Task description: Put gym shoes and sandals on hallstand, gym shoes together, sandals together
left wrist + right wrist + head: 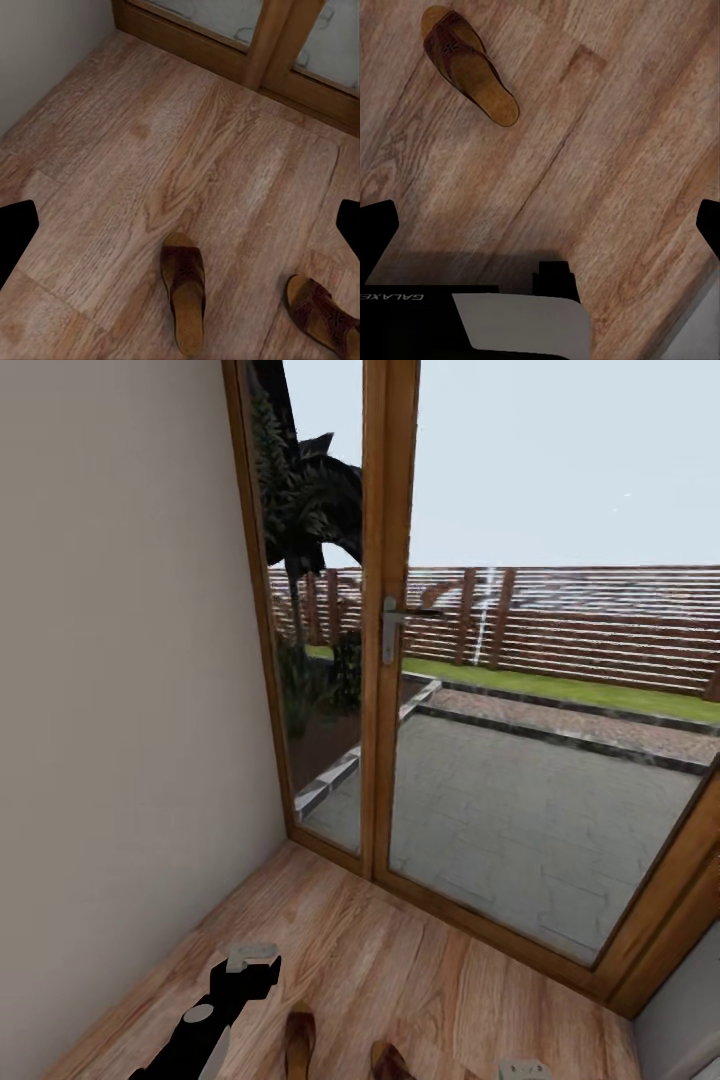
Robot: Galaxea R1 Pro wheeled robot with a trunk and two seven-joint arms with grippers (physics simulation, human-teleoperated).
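Observation:
Two dark brown sandals with tan insoles lie on the corridor floor, toes toward the glass door. One sandal lies left of the other sandal, about a shoe's width apart. My left gripper hovers open above the floor, just left of and beyond the left sandal. My right gripper is open too, above bare planks, with one sandal some way off. The gym shoes and the hallstand are out of view.
A beige wall closes the left side. A wood-framed glass door with a metal handle stands ahead, a patio behind it. My own base shows under the right gripper. A grey wall corner sits at the right.

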